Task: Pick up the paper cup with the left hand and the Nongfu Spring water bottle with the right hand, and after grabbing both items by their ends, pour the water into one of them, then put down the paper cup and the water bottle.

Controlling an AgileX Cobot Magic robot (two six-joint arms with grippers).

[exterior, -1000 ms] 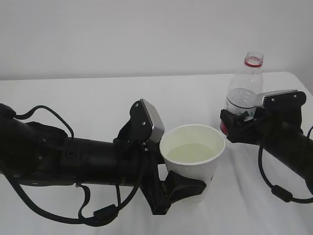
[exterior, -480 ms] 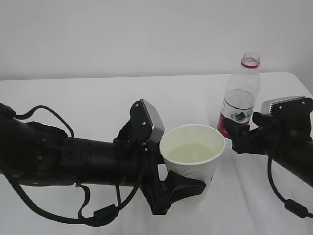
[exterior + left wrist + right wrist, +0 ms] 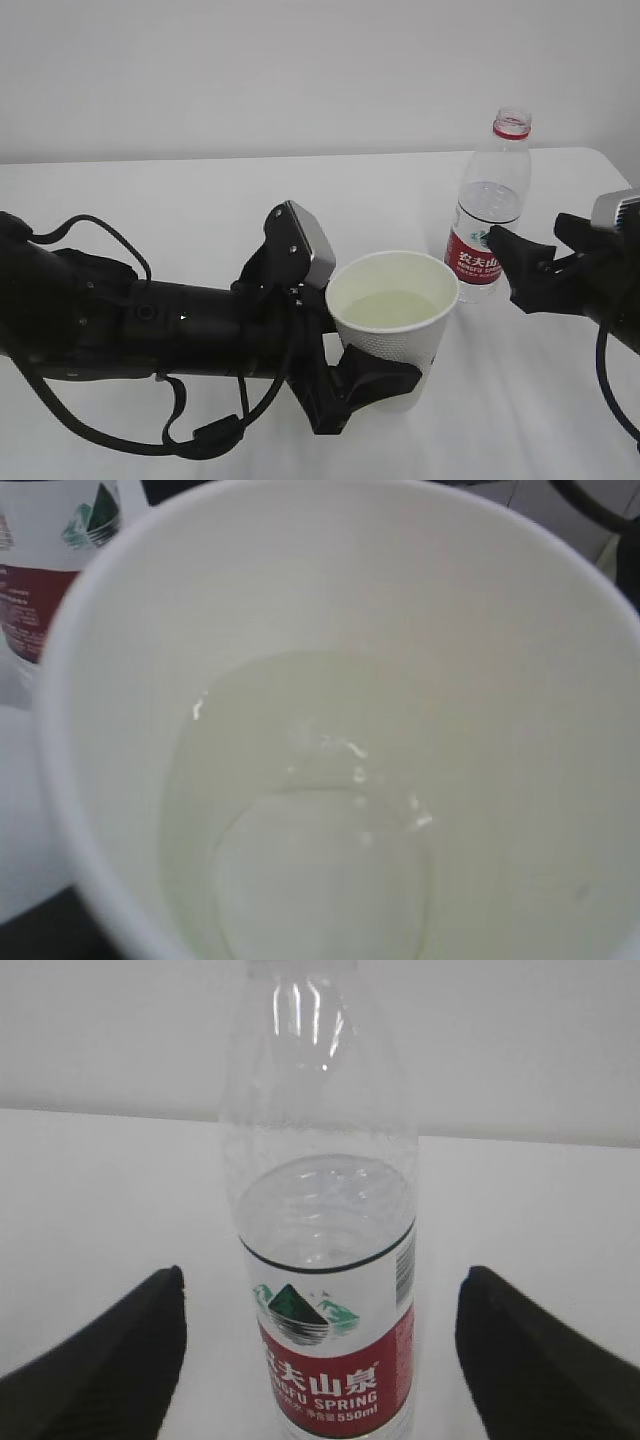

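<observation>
1. Between the jaws of the left hand (image 3: pixel 375 385) sits the paper cup (image 3: pixel 392 312), clasped low on its wall, near the base, and held upright with its mouth up.
2. Inside the cup, the left wrist view shows the water (image 3: pixel 320 820) pooled in the bottom, well below the rim.
3. Whether the cup's base rests on the bench or hangs just clear of it cannot be told; the arm hides the underside.
4. By my reading, the coming move belongs to this arm: lift the cup, still held.
5. Over on the right, the jaws of the right hand (image 3: pixel 530 255) stand spread wide and hold nothing.
6. The Nongfu Spring water bottle (image 3: pixel 490 215) stands upright on the bench, its long axis vertical, uncapped, with water up to about the top of the label.
7. In the right wrist view the bottle (image 3: pixel 325 1260) lies dead ahead, centred in the gap, with bare bench showing between it and each black finger.
8. From the cup, the bottle stands just beside and behind, toward the right; the right hand is the nearer to it, the left to the cup.
</observation>
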